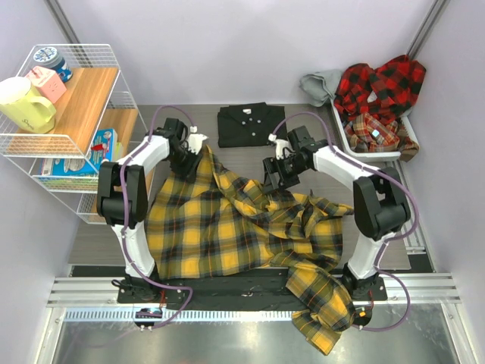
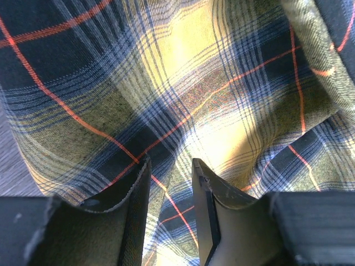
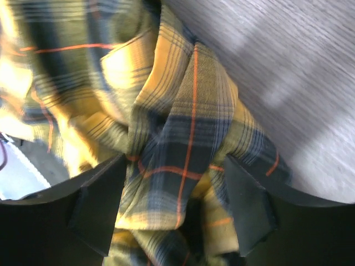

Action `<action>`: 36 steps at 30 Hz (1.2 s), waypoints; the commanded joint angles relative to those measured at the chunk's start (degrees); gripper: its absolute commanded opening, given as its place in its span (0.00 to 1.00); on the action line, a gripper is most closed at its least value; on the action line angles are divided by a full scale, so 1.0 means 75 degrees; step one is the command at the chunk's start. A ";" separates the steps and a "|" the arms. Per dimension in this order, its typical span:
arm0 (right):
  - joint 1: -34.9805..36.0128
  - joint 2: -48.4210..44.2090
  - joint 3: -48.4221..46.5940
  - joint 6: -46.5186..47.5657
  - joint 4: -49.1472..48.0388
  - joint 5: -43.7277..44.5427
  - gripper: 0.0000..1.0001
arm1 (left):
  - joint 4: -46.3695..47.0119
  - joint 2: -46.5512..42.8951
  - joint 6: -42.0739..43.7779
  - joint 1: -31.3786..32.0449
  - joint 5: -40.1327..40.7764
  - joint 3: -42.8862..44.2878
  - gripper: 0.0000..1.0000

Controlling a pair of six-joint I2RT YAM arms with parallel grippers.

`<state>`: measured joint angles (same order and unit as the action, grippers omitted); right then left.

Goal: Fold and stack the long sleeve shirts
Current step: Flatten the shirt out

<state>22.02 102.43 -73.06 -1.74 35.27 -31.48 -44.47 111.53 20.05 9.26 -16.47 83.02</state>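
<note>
Yellow-and-black plaid flannel shirt [image 1: 227,227] spreads toward the frame's bottom; left gripper [image 2: 171,162] is open over its upper-left peak; right gripper [image 3: 175,163] is open around a central bunch.

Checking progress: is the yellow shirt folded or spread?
Spread, not folded: the yellow shirt lies rumpled and open across the table, one end hanging past the near edge.

Tips of left claw [image 1: 201,150] visible over yellow plaid shirt [image 1: 227,227] — right wrist view blurred.
</note>
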 commanded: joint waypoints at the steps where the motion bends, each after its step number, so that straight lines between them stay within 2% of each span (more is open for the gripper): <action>1: 0.0052 0.0299 -0.0454 -0.0272 -0.0448 0.0097 0.65 | 0.0140 -0.0151 0.0033 -0.0039 0.0075 -0.0101 0.35; 2: 0.0052 0.0288 -0.0454 -0.0295 -0.0471 0.0096 0.47 | 0.0175 -0.0151 0.0022 -0.0039 0.0156 -0.0171 0.34; 4: 0.0052 0.0148 -0.0408 -0.0331 -0.0495 0.0062 0.32 | 0.0234 -0.0140 0.0045 -0.0039 0.0238 -0.0253 0.25; 5: 0.0041 -0.0097 -0.0384 -0.0331 -0.0484 0.0050 0.20 | 0.0269 -0.0116 0.0022 -0.0039 0.0355 -0.0300 0.20; 6: 0.0052 -0.0261 -0.0349 -0.0308 -0.0483 0.0038 0.16 | 0.0315 -0.0104 0.0021 -0.0039 0.0426 -0.0347 0.10; 7: 0.0052 -0.0437 -0.0279 -0.0296 -0.0483 0.0061 0.13 | 0.0339 -0.0081 0.0033 -0.0062 0.0450 -0.0370 0.05; 8: 0.0052 -0.0822 -0.0267 -0.0272 -0.0483 0.0096 0.08 | 0.0362 -0.0069 0.0033 -0.0074 0.0485 -0.0394 0.02; 11: 0.0052 -0.1432 -0.0419 0.0008 -0.0110 0.0364 0.01 | 0.0363 -0.0011 0.0033 -0.0109 0.0625 -0.0453 0.00; 16: 0.0052 -0.2102 -0.0735 0.0465 0.0231 0.0904 0.01 | 0.0222 0.0188 0.0104 -0.0203 0.0789 -0.0441 0.00; 22: 0.0052 -0.2944 -0.0865 0.0852 0.0115 0.2262 0.01 | 0.0070 0.0329 0.0162 -0.0308 0.0918 -0.0558 0.00; 26: 0.0052 -0.3321 -0.0666 0.1157 -0.0843 0.3469 0.01 | 0.0035 0.0271 0.0197 -0.0343 0.0965 -0.0722 0.00; 31: 0.0029 -0.3030 -0.1085 0.2360 -0.1794 0.4653 0.01 | -0.0083 -0.0174 0.0197 -0.0367 0.0615 -0.0781 0.00; 36: -0.0170 -0.2128 -0.1987 0.3581 -0.3328 0.4808 0.01 | 0.0022 -0.1064 0.0127 -0.0414 -0.0696 -0.0757 0.05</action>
<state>22.00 82.78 -81.23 15.42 24.91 -0.05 -44.01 110.83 20.64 6.76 -13.67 77.25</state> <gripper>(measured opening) 0.061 0.023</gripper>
